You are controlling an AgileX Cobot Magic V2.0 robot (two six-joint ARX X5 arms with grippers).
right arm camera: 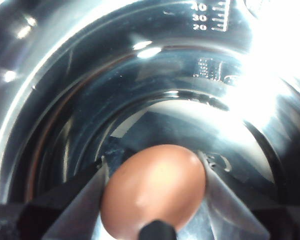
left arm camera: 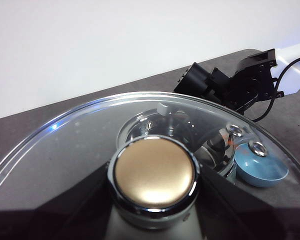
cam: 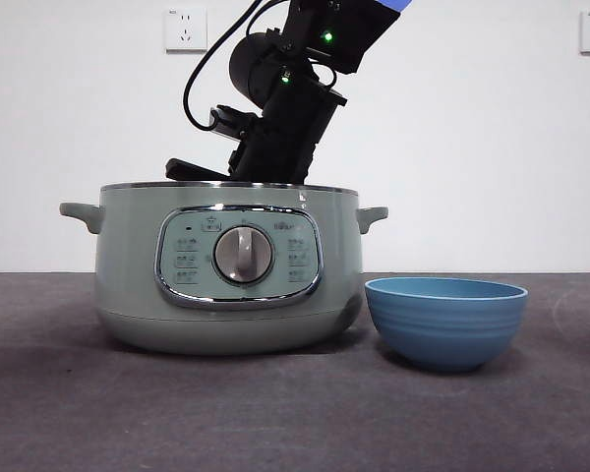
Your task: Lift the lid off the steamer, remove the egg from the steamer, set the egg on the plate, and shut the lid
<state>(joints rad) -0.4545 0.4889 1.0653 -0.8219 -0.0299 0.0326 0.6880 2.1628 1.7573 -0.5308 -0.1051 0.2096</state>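
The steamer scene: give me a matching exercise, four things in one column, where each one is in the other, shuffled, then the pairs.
Things:
1. egg
2. lid
3. plate
4. right gripper

Places:
A. on the table beside the steamer
B. reaching down inside the steamer
C. held off the pot by the left gripper
D. between the right gripper's jaws

Pairs: 1-D, 2-C, 3-A, 4-B

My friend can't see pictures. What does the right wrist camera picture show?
A reddish-brown egg sits between the right gripper's two black jaws, which press against its sides. Behind it curves the shiny metal inside of the steamer, with level marks on its wall.
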